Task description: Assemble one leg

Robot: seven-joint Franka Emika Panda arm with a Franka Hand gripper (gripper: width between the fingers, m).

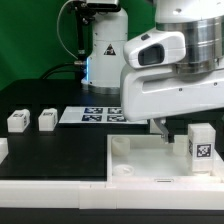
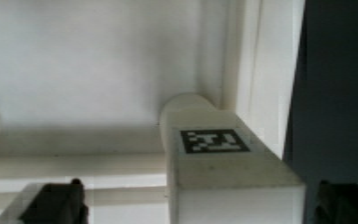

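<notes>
Exterior view: the gripper (image 1: 172, 130) hangs low over the right end of the panel (image 1: 130, 170). The leg (image 1: 200, 146) stands upright there, its tag facing the camera; I cannot tell whether it rests on the panel. A spare leg (image 1: 17, 122) and its twin (image 1: 46, 120) sit at the exterior view's left, near the marker board (image 1: 100, 114).

Wrist view: the gripper (image 2: 197, 205) has its 2 fingertips (image 2: 51, 205) spread apart on either side of the leg (image 2: 220, 160), with a clear gap on 1 side.

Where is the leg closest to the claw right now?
In the exterior view the leg stands upright on that view's right, between the claw's open fingers, by the big flat white panel.
</notes>
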